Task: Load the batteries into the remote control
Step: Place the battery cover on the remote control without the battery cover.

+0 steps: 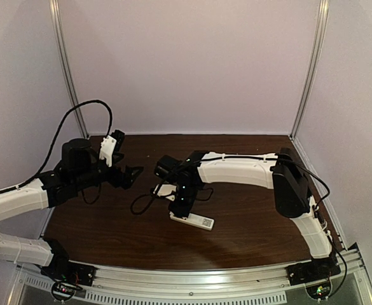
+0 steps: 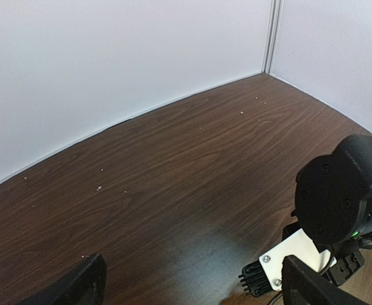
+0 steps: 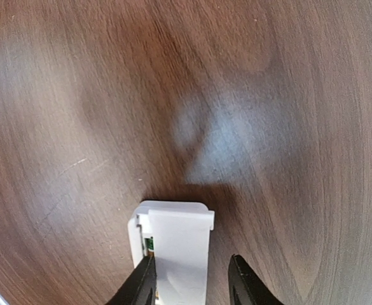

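Observation:
The remote control (image 1: 193, 220) is a white bar lying face down at the table's middle. In the right wrist view its end (image 3: 138, 232) shows with the white cover plate (image 3: 179, 248) lying on its back, slightly askew. A thin green-and-orange sliver (image 3: 150, 245) shows in the gap at the cover's left edge; the batteries are otherwise hidden. My right gripper (image 3: 192, 264) points down over the cover, left finger at its left edge, right finger (image 3: 243, 283) a little clear of its right edge. My left gripper (image 2: 195, 283) is wide open and empty, hovering left of the remote (image 1: 133, 173).
The right arm's black wrist (image 2: 348, 194) and white mount plate (image 2: 294, 257) sit close to the left gripper's right finger. A black cable (image 1: 141, 202) loops above the table left of the remote. White walls enclose the back and sides.

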`<state>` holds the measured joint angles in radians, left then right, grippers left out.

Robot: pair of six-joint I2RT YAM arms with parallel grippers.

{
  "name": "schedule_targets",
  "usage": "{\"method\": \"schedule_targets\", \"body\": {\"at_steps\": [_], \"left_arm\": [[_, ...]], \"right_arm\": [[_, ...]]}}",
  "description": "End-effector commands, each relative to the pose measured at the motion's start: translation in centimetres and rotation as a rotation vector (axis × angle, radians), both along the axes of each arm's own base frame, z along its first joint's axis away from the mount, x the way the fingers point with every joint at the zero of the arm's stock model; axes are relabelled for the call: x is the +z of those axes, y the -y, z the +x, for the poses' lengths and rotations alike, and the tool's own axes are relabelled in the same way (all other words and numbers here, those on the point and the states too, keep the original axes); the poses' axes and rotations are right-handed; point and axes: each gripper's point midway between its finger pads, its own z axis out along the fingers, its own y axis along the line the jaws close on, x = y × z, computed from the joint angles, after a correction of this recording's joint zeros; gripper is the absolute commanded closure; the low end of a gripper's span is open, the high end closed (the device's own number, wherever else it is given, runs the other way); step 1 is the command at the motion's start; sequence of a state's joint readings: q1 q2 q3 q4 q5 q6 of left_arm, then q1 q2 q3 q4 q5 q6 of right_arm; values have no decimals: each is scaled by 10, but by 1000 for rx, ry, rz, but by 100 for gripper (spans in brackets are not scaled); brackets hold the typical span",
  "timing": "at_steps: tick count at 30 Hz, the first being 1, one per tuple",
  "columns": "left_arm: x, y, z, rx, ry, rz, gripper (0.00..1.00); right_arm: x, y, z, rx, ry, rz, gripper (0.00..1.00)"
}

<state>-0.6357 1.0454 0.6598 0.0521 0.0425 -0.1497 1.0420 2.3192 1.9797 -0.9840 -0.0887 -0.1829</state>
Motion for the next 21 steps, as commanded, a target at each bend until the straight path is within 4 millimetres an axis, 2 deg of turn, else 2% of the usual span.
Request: {"method": "schedule_targets", "body": {"at_steps": [1,15,18,20,21], "left_arm": [[1,1,2,-3,12,-17,3],[1,1,2,0,9,-23,2],[4,-1,5,15,4,-45,3],[6,-4,8,36,-3,-60,3],[6,-6,10,56,-10,-70,3]], "right_arm": [[6,-2,1,-7,7,2,60],[22,-5,2,-8,7,33,56],[36,-8,2,-8,14,75,51],[46,-9,2,-6,26,109,37],[52,-11,2,-7,38,133,33]]}}
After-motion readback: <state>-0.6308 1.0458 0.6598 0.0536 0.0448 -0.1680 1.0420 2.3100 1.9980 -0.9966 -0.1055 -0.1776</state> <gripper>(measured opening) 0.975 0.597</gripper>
